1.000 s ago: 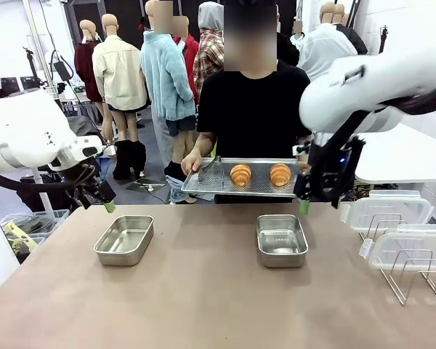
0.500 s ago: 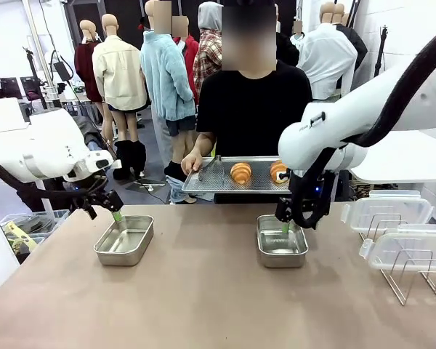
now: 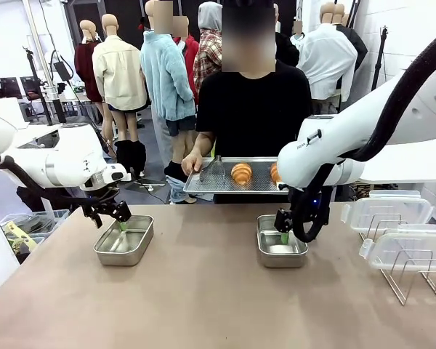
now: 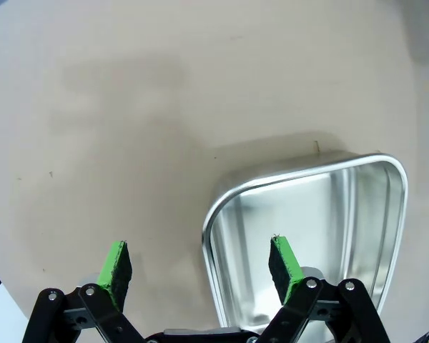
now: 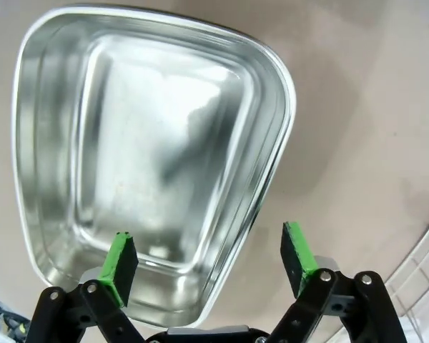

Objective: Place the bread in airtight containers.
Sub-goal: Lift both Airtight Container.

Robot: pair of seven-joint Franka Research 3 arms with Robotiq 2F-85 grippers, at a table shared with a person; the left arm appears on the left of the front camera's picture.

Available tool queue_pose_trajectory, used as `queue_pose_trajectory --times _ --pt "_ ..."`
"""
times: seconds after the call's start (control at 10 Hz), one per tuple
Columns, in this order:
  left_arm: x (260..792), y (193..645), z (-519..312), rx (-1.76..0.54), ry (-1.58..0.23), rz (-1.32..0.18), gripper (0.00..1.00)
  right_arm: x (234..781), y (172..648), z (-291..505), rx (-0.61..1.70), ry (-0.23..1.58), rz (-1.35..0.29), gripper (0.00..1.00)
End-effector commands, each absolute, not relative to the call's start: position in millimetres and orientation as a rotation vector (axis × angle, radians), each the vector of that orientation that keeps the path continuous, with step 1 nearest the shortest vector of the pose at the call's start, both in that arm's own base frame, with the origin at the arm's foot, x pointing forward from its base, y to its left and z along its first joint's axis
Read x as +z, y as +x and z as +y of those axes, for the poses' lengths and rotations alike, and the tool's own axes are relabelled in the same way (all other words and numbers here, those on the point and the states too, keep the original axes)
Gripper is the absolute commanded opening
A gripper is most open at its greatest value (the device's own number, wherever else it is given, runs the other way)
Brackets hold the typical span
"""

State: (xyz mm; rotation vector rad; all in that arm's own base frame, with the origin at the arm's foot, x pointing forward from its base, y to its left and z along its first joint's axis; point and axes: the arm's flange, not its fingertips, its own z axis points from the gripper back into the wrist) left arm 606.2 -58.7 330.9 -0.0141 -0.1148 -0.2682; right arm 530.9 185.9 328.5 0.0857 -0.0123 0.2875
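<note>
Left end effector (image 4: 200, 261) open, empty, astride left tin (image 4: 311, 214) rim; right end effector (image 5: 209, 257) same, right tin (image 5: 150, 143).

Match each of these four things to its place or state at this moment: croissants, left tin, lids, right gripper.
Things:
1. croissants
2. left tin
3. lids
4. right gripper

Places or states:
A. open, astride the right tin's rim
B. on the tray that the person holds
C. empty, below the left gripper
D. clear, by the wire racks

Pairs: 1-B, 2-C, 3-D, 4-A
</note>
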Motion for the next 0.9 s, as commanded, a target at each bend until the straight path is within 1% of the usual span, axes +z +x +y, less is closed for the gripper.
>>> queue_pose_trajectory --times 0.0,0.1,0.2,0.6,0.7,0.8 --pt "334.6 611.0 -62.5 -0.243 0.020 -0.098 1.00 324.6 520.4 186.2 0.244 0.045 -0.029 1.00" --pt "330.2 613.0 -62.5 -0.236 0.024 -0.084 0.94 319.0 520.6 186.4 0.220 0.031 -0.028 1.00" --pt "327.5 611.9 -63.3 -0.237 0.029 -0.074 0.84 313.5 518.5 186.8 0.208 0.014 -0.029 0.95" --pt "332.4 607.3 -62.7 -0.251 0.008 -0.069 0.05 314.1 522.2 186.3 0.176 0.026 -0.018 0.16" --pt "334.2 605.0 -62.5 -0.249 0.015 -0.065 0.00 314.0 523.3 186.4 0.169 0.029 -0.013 0.00" --pt "336.6 603.0 -62.5 -0.252 0.007 -0.065 0.00 314.4 523.3 186.0 0.164 0.026 -0.012 0.00"
